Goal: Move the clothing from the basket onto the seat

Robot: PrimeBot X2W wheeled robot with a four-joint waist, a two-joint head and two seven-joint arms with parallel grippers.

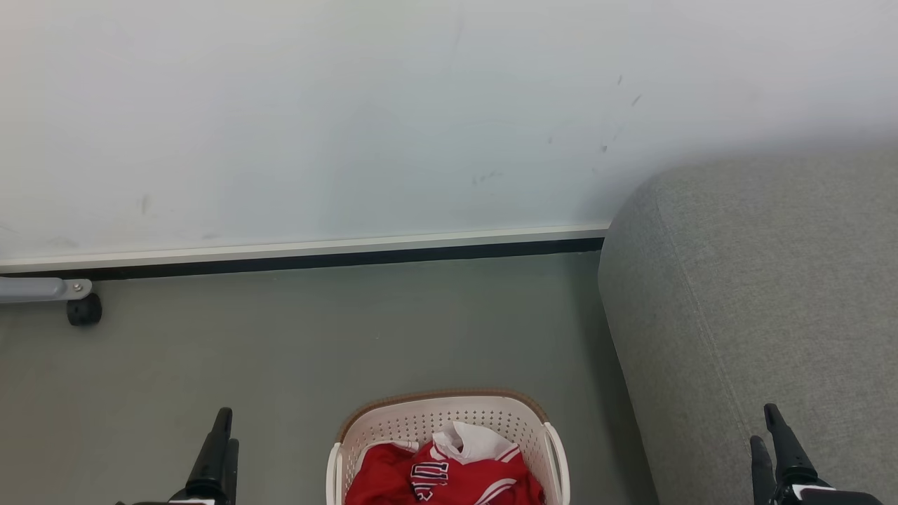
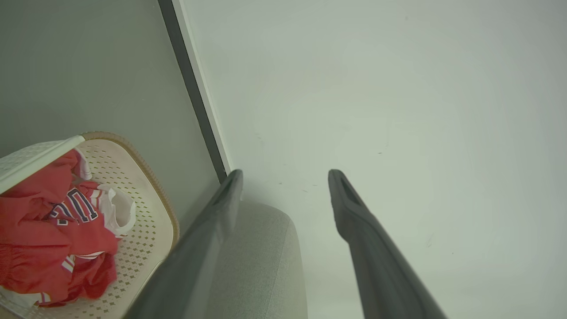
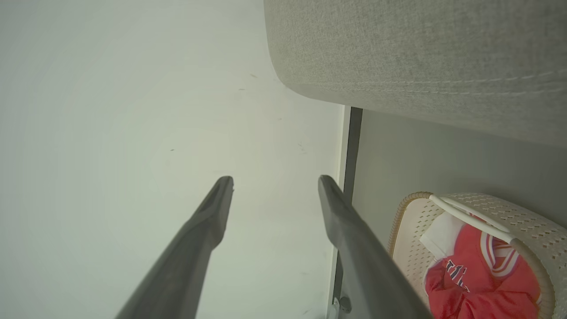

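The cream-white basket [image 1: 449, 409] with a brown rim stands on the floor at the bottom centre of the head view. The red and white clothing [image 1: 435, 477] lies crumpled inside it. The light grey seat [image 1: 758, 294] rises just to the basket's right. My left gripper [image 1: 226, 428] is open at the lower left, left of the basket, holding nothing. My right gripper [image 1: 762, 424] is open at the lower right, over the seat's edge. In the left wrist view the gripper [image 2: 285, 175] points at the wall, with the basket [image 2: 150, 230], clothing [image 2: 44, 221] and seat [image 2: 261, 257] below. The right wrist view shows its gripper [image 3: 275, 180], basket [image 3: 407, 248], clothing [image 3: 478, 283] and seat [image 3: 421, 57].
A pale wall [image 1: 351, 105] with a white and black baseboard [image 1: 316, 254] closes off the space behind the basket. A grey metal bar with a black caster [image 1: 84, 310] juts in at the far left. Grey-green floor [image 1: 280, 337] lies between wall and basket.
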